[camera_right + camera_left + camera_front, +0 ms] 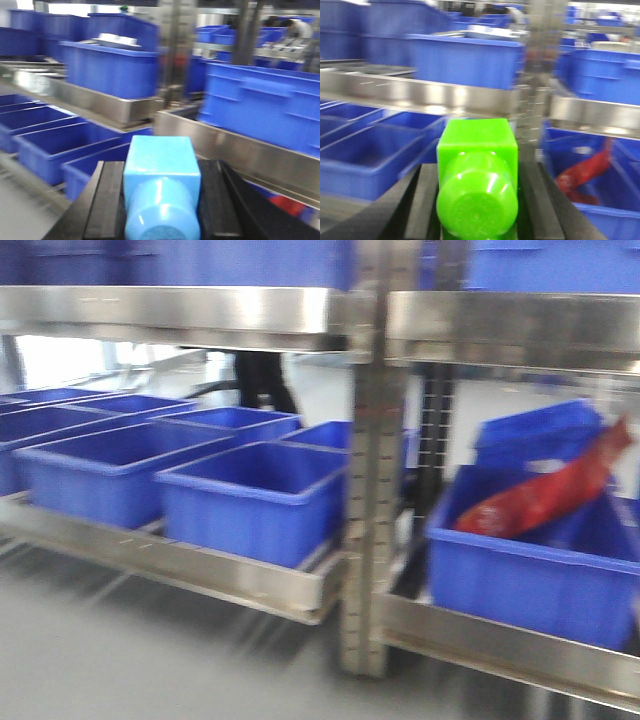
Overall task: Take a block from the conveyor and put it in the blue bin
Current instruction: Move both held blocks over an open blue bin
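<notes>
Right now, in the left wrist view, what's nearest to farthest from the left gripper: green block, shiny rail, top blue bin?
1. Green plastic block, inside left gripper.
2. Shiny metal shelf rail, ahead.
3. Blue plastic bin, behind the rail.

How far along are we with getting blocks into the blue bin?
Grabbing looks done: the left gripper is shut on a green block, the right gripper on a light-blue block. In hand: both face the rack of blue bins. Left: placing; neither block is in a bin, and the conveyor is out of view.
</notes>
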You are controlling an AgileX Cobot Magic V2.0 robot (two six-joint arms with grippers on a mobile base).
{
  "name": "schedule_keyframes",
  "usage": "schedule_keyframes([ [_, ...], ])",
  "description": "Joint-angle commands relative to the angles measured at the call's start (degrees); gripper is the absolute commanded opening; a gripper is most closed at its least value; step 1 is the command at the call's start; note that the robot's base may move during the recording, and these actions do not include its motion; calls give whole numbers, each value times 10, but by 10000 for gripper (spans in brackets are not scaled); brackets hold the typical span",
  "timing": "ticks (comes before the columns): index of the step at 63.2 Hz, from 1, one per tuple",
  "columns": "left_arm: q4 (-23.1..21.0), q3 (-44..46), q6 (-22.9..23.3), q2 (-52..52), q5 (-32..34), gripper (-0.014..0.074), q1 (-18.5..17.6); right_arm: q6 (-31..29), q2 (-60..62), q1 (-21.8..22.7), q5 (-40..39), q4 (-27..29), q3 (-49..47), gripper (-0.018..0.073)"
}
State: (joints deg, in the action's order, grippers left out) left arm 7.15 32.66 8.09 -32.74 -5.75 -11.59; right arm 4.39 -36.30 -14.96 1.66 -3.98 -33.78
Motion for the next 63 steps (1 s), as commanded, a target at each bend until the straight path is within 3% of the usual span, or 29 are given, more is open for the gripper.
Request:
schedule_keyframes([
  [1,1,0,-1,2,11,-111,-3,0,3,-1,-21,-4,0,-162],
  [63,1,0,-1,2,11,-111,-3,0,3,-1,-22,-4,0,-162],
])
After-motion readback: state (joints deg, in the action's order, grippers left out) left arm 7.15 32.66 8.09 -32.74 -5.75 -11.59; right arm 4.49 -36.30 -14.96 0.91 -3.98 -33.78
